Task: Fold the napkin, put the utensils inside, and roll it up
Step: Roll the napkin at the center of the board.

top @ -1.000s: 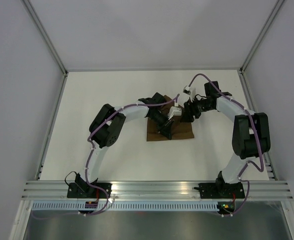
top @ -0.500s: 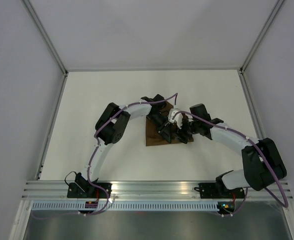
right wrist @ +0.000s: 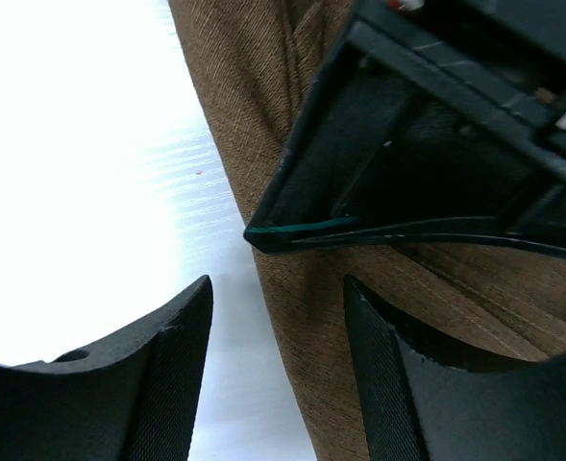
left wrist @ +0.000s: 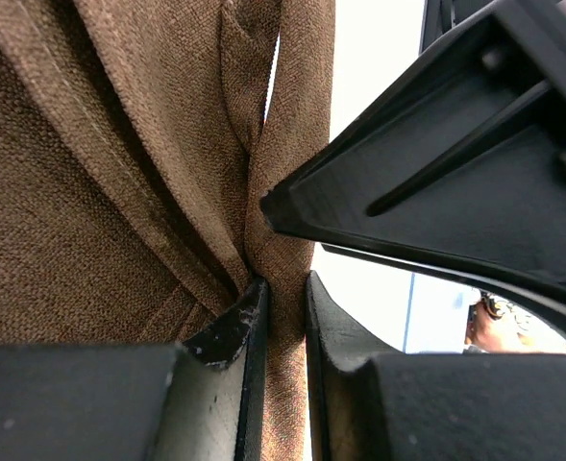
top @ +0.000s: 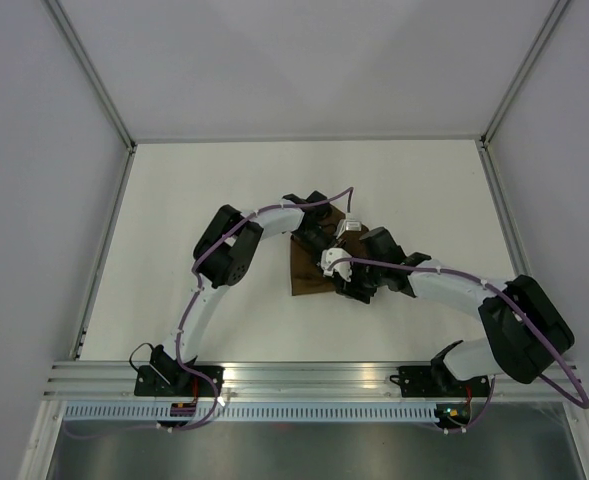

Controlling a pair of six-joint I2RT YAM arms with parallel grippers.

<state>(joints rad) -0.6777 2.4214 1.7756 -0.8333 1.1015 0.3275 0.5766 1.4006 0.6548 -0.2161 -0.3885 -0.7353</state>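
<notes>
The dark brown napkin (top: 303, 275) lies bunched on the white table between both arms. My left gripper (top: 325, 250) is over its middle, shut on a raised fold of the cloth (left wrist: 284, 298). My right gripper (top: 346, 287) is at the napkin's near right part, open, its fingers (right wrist: 412, 384) straddling the cloth's edge (right wrist: 307, 317) without closing on it. The left gripper's black finger (right wrist: 398, 163) shows just beyond in the right wrist view. No utensils are visible; the arms hide much of the napkin.
The white table (top: 194, 190) is ringed by an aluminium frame (top: 314, 375) along the near edge and grey walls on the other sides. The two arms cross closely over the napkin.
My right arm has swung from the napkin's far right side round to its near right side and lowered onto the cloth's edge. The left gripper has stayed on the napkin, still holding it.
</notes>
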